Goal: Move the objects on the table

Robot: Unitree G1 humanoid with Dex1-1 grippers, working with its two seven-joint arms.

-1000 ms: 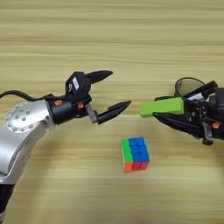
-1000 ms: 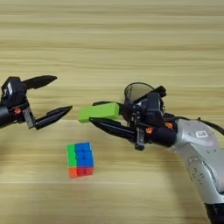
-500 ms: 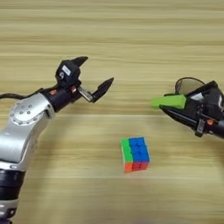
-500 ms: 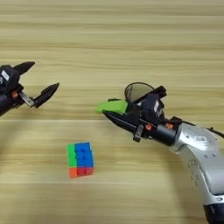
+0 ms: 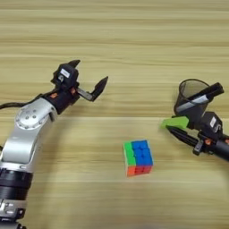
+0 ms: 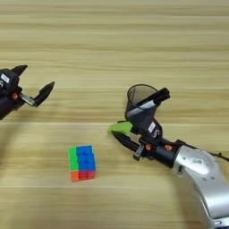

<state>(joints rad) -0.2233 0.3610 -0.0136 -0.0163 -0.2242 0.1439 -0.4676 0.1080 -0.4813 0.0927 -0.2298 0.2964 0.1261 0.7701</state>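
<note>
**Right gripper pinching the green block beside the pen cup; left gripper spread and empty**

The left arm reaches in from the 8 o'clock corner, its silver forearm angled up toward 1 o'clock. The left gripper (image 5: 87, 79) sits over the table (image 5: 116, 40) at about 10 o'clock from the centre, its two black fingers spread wide with nothing between them, the tips aimed toward 2 o'clock.

The right arm comes in from the 4 o'clock corner, forearm slanting toward 10 o'clock. The right gripper (image 6: 121, 132) is pinching the green block (image 6: 120, 127); the lower finger runs under the block, and the upper one is mostly hidden. The block's long axis lies roughly 3-to-9 o'clock, its free end pointing to 9 o'clock, just in front of the pen cup (image 6: 137, 99).

The cup stands upright at about 3 o'clock from the table's centre, with the marker (image 6: 154, 98) leaning in it, its upper end pointing toward 2 o'clock.

The puzzle cube (image 5: 137, 157) rests on the table at 6 o'clock from the centre, between the two grippers and apart from both, green face toward 9 o'clock, blue on top.
</note>
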